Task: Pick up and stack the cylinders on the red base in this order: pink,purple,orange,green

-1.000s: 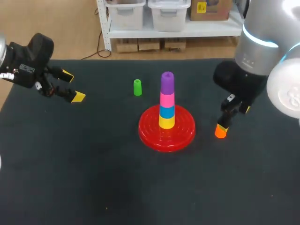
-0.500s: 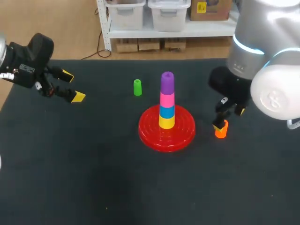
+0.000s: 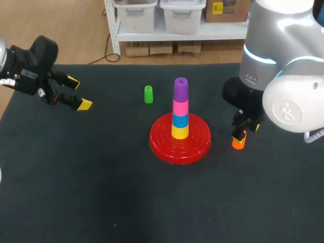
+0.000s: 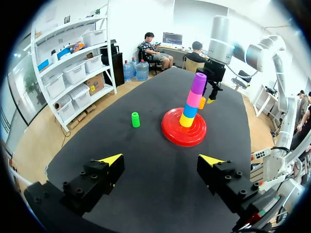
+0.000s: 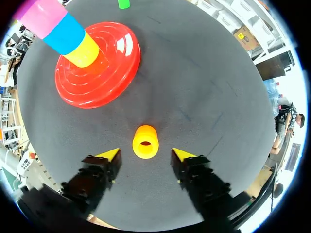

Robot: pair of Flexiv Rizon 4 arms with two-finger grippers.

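The red base (image 3: 163,144) holds a stack of yellow, blue, pink and purple cylinders, with the purple cylinder (image 3: 180,89) on top. An orange cylinder (image 3: 238,142) stands on the mat to the right of the base. My right gripper (image 3: 246,127) hangs directly over it. In the right wrist view the orange cylinder (image 5: 145,141) sits between the yellow tips of the right gripper (image 5: 146,154), which is open with a gap on each side. A green cylinder (image 3: 148,94) stands behind and left of the base. My left gripper (image 3: 76,94) is open at the far left, holding nothing.
In the left wrist view the left gripper (image 4: 161,160) looks over bare dark mat toward the green cylinder (image 4: 135,119) and the red base (image 4: 171,136). The table's front half is bare mat.
My right arm has shifted left and come down over the orange cylinder, so its fingers now straddle it. The left arm has not moved.
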